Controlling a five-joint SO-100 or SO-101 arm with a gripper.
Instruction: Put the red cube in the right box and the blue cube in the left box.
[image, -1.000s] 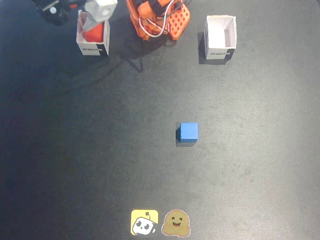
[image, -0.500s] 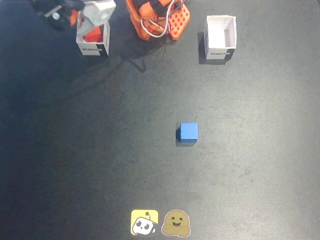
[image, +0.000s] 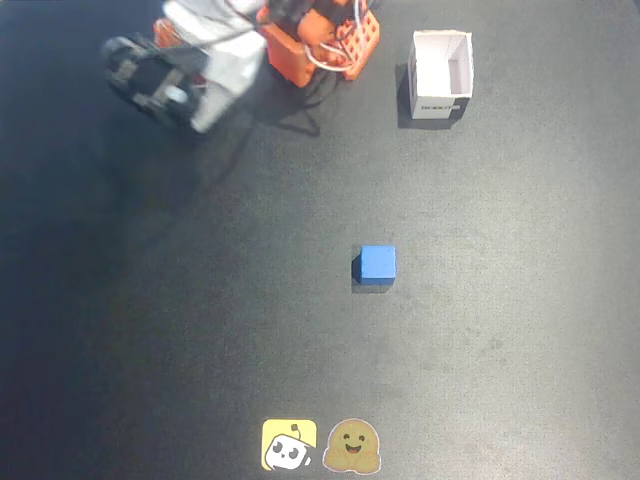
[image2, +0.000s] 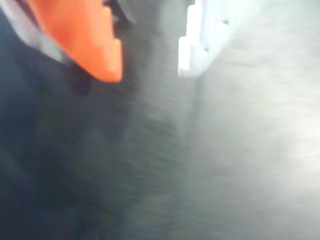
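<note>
One white box (image: 441, 75) is visible in the fixed view, standing open-topped at upper right, with nothing seen inside it. The other box, seen half a second ago at upper left with the red cube's colour showing inside, is now hidden behind the arm (image: 205, 70), which has swung out and lower across that corner; neither that box nor the red cube can be seen now. The blue cube (image: 377, 264) lies on the dark mat (image: 480, 330) near centre, unmoved since the earlier frames and well apart from the arm and the visible box. The orange base (image: 330, 40) sits at top centre. Two stickers (image: 320, 445) remain at the bottom edge. In the wrist view, the gripper (image2: 147, 75) shows an orange finger (image2: 87, 40) and a white finger (image2: 192, 45) parted with a clear gap, nothing between them; the picture is motion-blurred.
</note>
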